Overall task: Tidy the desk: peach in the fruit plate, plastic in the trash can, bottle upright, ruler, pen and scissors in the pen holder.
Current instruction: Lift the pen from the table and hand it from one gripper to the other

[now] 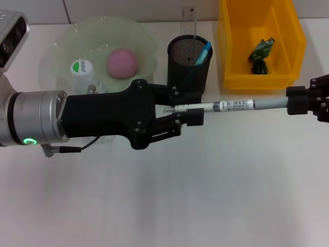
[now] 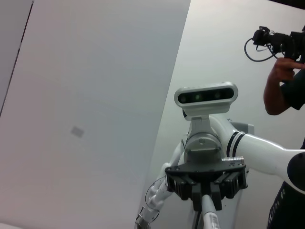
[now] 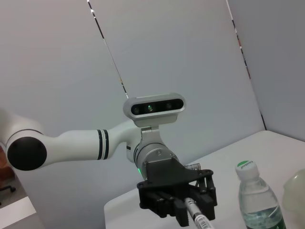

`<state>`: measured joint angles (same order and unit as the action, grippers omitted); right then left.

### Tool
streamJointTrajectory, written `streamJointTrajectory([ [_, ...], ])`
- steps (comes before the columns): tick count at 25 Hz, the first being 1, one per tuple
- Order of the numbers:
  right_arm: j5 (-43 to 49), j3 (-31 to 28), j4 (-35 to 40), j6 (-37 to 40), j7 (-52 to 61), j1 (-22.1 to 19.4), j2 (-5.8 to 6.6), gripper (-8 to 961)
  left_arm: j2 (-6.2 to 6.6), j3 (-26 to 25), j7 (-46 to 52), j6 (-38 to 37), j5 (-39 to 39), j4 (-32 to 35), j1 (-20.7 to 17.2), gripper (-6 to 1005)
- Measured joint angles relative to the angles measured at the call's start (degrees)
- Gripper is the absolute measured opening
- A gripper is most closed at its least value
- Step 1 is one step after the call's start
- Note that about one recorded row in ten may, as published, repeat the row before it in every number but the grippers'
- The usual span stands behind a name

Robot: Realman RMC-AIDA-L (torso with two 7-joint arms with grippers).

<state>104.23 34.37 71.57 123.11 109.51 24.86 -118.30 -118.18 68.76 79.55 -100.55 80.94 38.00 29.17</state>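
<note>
The left gripper (image 1: 182, 117) jaws are still part open around one end of the pen (image 1: 231, 105); the right gripper (image 1: 308, 100) jaws clench the other end. The pen is horizontal above the desk (image 1: 164, 206), just in front of the pen holder (image 1: 189, 60). The peach (image 1: 122, 63) lies in the fruit plate (image 1: 61, 49); the bottle (image 1: 82, 72) stands upright; the plastic (image 1: 260, 54) sits in the trash can (image 1: 229, 46).

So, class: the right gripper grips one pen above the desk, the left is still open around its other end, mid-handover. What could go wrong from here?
1. Only the right gripper clamps the pen, the left is still open around its other end; if the right lets go before the left closes, it may drop or slip.
2. The pen holder sits just behind the left arm, so a careless swing might knock it.
3. The upright bottle stands close by and could topple.
</note>
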Motion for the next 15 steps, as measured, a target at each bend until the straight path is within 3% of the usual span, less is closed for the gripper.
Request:
streamJointTrajectory([
  [4, 0.00, 0.00, 0.06, 0.07, 0.00, 0.01, 0.00, 119, 0.02, -0.17, -0.01, -0.04, 0.58, -0.03, 0.07, 387],
  [9, 0.00, -0.01, 0.12, 0.08, 0.00, 0.01, 0.00, 119, 0.06, -0.21, -0.02, -0.33, 0.65, -0.02, 0.10, 238],
  [15, 0.00, 0.09, 0.03, 0.01, 0.00, 0.02, 0.00, 120, 0.16, -0.57, -0.75, -0.50, 0.73, 0.40, 0.11, 210],
])
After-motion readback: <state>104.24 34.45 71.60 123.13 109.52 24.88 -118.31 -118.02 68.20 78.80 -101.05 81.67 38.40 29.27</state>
